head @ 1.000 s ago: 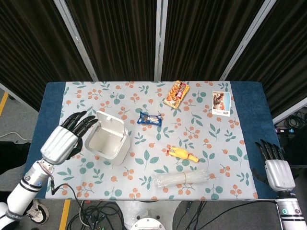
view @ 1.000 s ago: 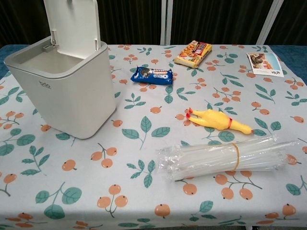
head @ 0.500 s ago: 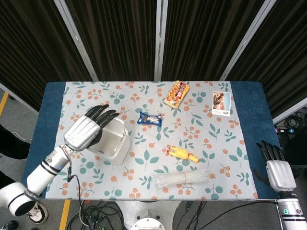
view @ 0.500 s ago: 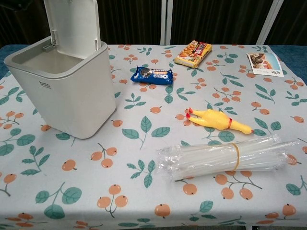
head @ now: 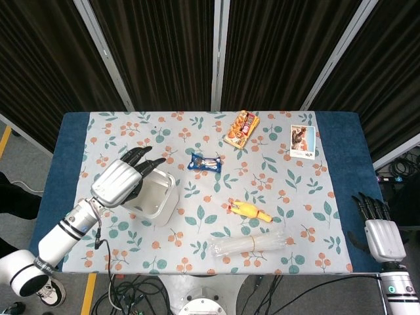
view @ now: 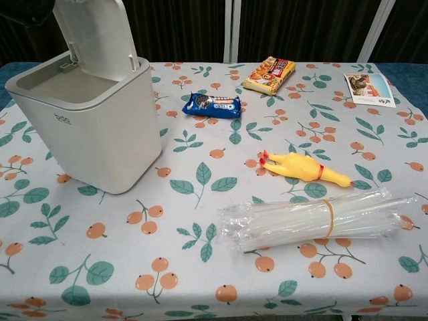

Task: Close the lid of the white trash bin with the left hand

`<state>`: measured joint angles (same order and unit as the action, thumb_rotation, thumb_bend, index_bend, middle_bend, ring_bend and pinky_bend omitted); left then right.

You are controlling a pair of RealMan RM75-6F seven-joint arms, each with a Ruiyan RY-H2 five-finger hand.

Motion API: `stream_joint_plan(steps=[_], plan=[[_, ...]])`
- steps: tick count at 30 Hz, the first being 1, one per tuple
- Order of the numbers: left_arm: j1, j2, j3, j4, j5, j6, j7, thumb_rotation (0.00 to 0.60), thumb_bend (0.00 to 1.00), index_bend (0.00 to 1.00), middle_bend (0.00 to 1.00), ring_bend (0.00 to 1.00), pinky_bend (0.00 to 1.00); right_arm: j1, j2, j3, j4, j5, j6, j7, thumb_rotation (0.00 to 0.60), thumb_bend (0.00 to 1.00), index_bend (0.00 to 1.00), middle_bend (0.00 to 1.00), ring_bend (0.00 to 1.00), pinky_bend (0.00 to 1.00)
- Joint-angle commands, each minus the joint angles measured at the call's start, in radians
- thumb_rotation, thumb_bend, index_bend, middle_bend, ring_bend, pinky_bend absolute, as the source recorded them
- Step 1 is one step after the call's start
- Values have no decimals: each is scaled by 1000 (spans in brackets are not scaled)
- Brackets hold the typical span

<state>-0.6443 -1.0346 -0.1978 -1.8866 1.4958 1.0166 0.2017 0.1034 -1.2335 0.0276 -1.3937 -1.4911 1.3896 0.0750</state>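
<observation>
Since half a second ago the lid (view: 99, 32) tips from near upright to a slight lean toward the bin's opening, and the left hand (head: 123, 180) slides a touch further over the white trash bin (view: 93, 127), fingers spread and reaching past the back rim. That hand holds nothing; whether its fingertips actually touch the lid I cannot tell, as the head view hides the contact under the palm and the chest view shows only a dark sliver at the top left corner. The bin stands on the left part of the floral tablecloth (view: 200, 267), well apart from the cookie packet (view: 212, 105), the rubber chicken (view: 304, 168) and the bundle of clear straws (view: 314, 217). To close it well, the push should probably come on the lid's outer face high up, far from the hinge, sweeping forward and down in an arc, gently, so the light bin neither skids nor tips. Hinge at the far edge, the lid's long axis runs nearly vertical, its free edge pointing up and a little forward. Right hand (head: 382, 231) rests at the table's near right corner, fingers straight, empty.
</observation>
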Motion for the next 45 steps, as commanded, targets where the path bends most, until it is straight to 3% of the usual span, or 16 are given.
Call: stream_joint_plan(steps=[1, 11, 23, 39, 45], plan=[[12, 17, 14, -20, 9, 13, 10, 600, 863, 88, 328, 11, 131, 1, -1, 0, 1, 0, -2, 0, 600, 237, 0, 0, 0, 0], [72, 68, 87, -77, 36, 50, 31, 600, 863, 89, 365, 11, 131, 5, -9, -4, 0, -5, -9, -9, 600, 238, 0, 0, 0, 0], [106, 12, 135, -29, 55, 76, 13, 600, 863, 89, 366, 11, 129, 7, -13, -6, -6, -6, -13, -24, 600, 237, 0, 0, 0, 0], [111, -65, 160, 31, 63, 73, -9, 600, 863, 89, 378, 28, 128, 8, -22, -8, 8, 0, -21, -16, 600, 240, 0, 0, 0, 0], [135, -51, 135, 27, 81, 159, -16, 600, 861, 89, 345, 28, 128, 7, -20, -5, 8, -1, -16, -11, 600, 241, 0, 0, 0, 0]])
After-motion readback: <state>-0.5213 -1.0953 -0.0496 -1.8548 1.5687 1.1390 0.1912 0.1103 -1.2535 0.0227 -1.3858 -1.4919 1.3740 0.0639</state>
